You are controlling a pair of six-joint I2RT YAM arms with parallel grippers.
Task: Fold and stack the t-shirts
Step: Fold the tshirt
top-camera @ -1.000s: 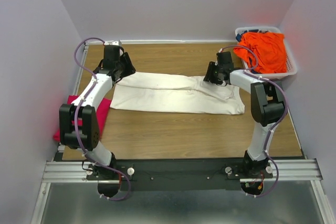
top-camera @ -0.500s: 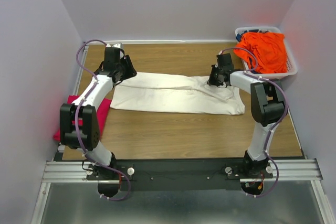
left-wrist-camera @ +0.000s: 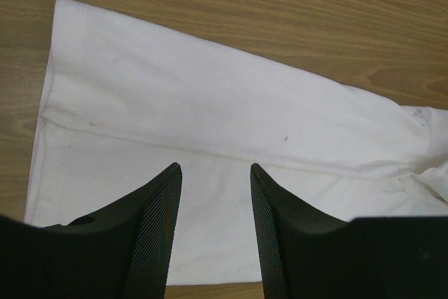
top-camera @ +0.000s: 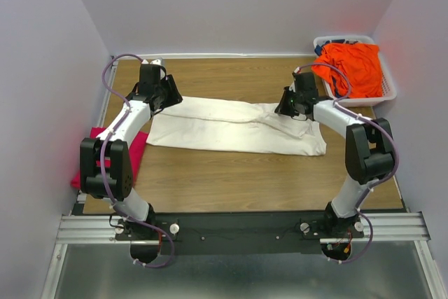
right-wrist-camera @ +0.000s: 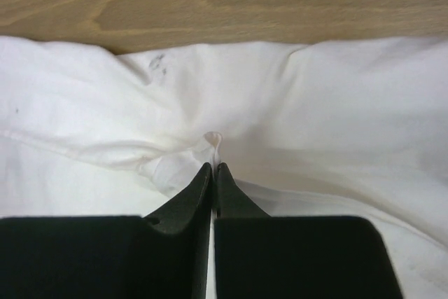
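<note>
We start w/ the magenta-pink t-shirt point(top-camera: 134, 146). It lies just off the left end of the cream-white t-shirt point(top-camera: 231, 129), at the edge of the table point(top-camera: 245, 180). The left arm hides much of it, so we can't judge its fold.

Next, the left gripper point(top-camera: 165, 96) sits over the cream-white t-shirt's far-left corner. In the left wrist view its fingers point(left-wrist-camera: 155, 229) stand apart, i.e. released, w/ only the cloth showing in the gap between them. The tips don't touch the fabric.

The cream-white t-shirt itself lies flat as a long strip running left to right across the middle of the table. One layer is doubled over another along its length. Near the left gripper we see a stitched hem at the strip's left end and a couple of small specks on the cloth.

Toward the right end of the cream-white t-shirt, at its far edge, is the right gripper point(top-camera: 288, 106). In the right wrist view its fingers are clenched together on a small pinch of the cream-white cloth. A little ridge of fabric pokes up at the tips, and wrinkles fan out from that spot.

Beyond the cream-white t-shirt's right end, well apart from it, the bright orange t-shirt point(top-camera: 353, 66) is heaped unfolded in the white basket point(top-camera: 387, 94).
</note>
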